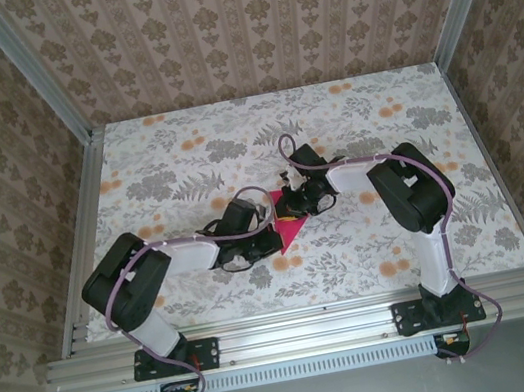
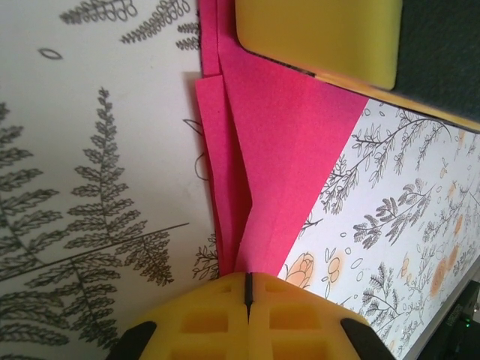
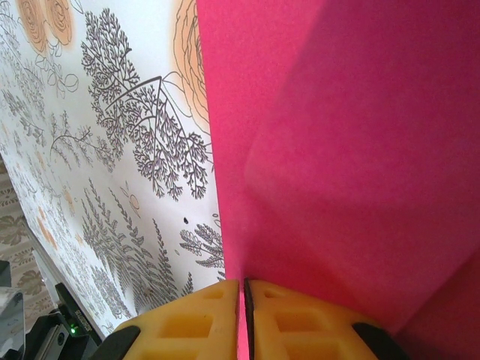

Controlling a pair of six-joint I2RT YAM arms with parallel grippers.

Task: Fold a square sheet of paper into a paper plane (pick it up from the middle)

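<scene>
Pink paper sheet (image 1: 288, 229) on floral table (image 1: 175, 161)

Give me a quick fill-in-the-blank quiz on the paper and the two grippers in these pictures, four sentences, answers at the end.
1. The folded paper sheet between the two grippers is ___ in colour.
2. The left gripper is ___ on the sheet, not open.
3. The right gripper, pinched on the sheet too, has ___ fingers.
4. The table has a cover printed with grey ferns and orange ___.

Missing words: pink; shut; yellow; flowers.
</scene>
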